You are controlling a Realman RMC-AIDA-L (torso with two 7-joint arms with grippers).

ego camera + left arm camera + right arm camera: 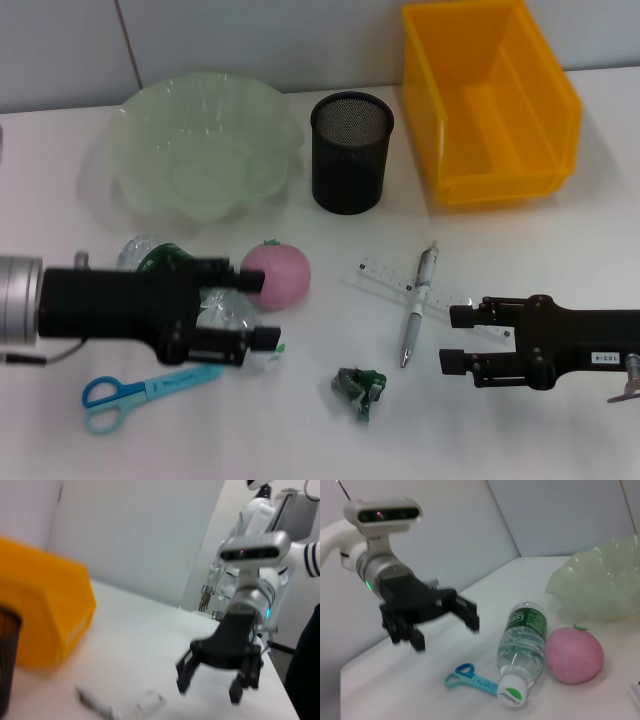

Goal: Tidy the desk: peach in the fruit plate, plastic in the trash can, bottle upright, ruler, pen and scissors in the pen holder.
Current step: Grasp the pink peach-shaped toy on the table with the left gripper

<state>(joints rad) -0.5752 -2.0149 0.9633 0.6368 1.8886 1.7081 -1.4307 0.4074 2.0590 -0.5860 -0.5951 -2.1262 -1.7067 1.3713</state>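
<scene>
The bottle (152, 256) lies on its side on the desk (560, 250), cap toward the right arm (522, 647). My left gripper (258, 310) hovers over it, open and empty (445, 632). The pink peach (278, 275) rests beside the bottle (574, 655). The scissors (140, 388) lie near the front left (470, 680). A crumpled bit of plastic (360, 385) lies at front centre. The pen (419, 303) lies across the clear ruler (385, 275). My right gripper (450, 340) (209, 692) is open and empty, just right of the pen.
Along the back stand the pale green fruit plate (205, 140), the black mesh pen holder (350, 150) and the yellow trash can (490, 100), all without contents. A wall runs behind them.
</scene>
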